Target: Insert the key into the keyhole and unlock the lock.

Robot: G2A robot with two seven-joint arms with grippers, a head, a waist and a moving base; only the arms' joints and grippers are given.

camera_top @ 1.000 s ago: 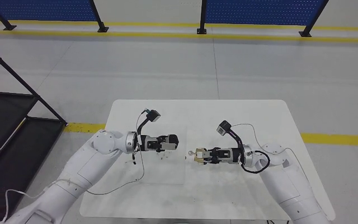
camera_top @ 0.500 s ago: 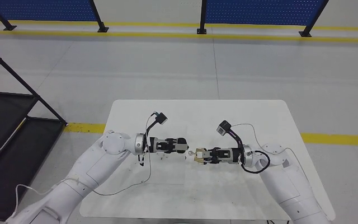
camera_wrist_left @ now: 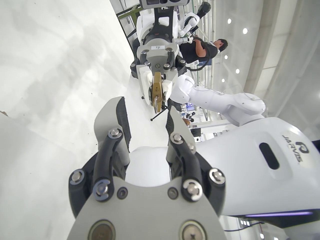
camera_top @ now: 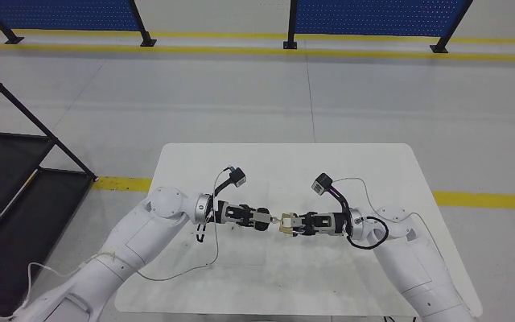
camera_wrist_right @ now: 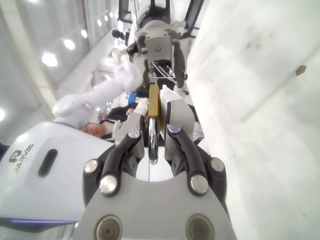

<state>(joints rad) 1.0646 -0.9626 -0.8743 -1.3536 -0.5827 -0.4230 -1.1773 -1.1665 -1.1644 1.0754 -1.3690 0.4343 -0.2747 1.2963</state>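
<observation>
**Lock (camera_wrist_right: 153,101) clamped in the right gripper, left gripper open at the key end**

The right gripper (camera_wrist_right: 155,106) is closed on the lock's brass body, with its pads on the two flat faces. The steel shackle (camera_wrist_right: 152,143) points back toward the wrist and the opposite end faces outward. The lock is held in the air over the middle of the white table (camera_top: 362,169). A small silvery piece projects from that outer end. It is probably the key (camera_wrist_left: 157,104), though it is too small to tell how deep it sits in the keyhole. The left gripper (camera_wrist_left: 147,118) faces it head-on with its fingers apart and nothing between them, the tips just beside the key.

The lock looks small, dense and rigid. Its smooth brass could twist between the pads once turning force arrives, so a hold across the flat faces, clear of shackle and keyhole, suits it. The key is likely thin, stiff and light. It is best pinched across the broad sides of its head, so the fingers can turn it without slipping off.
</observation>
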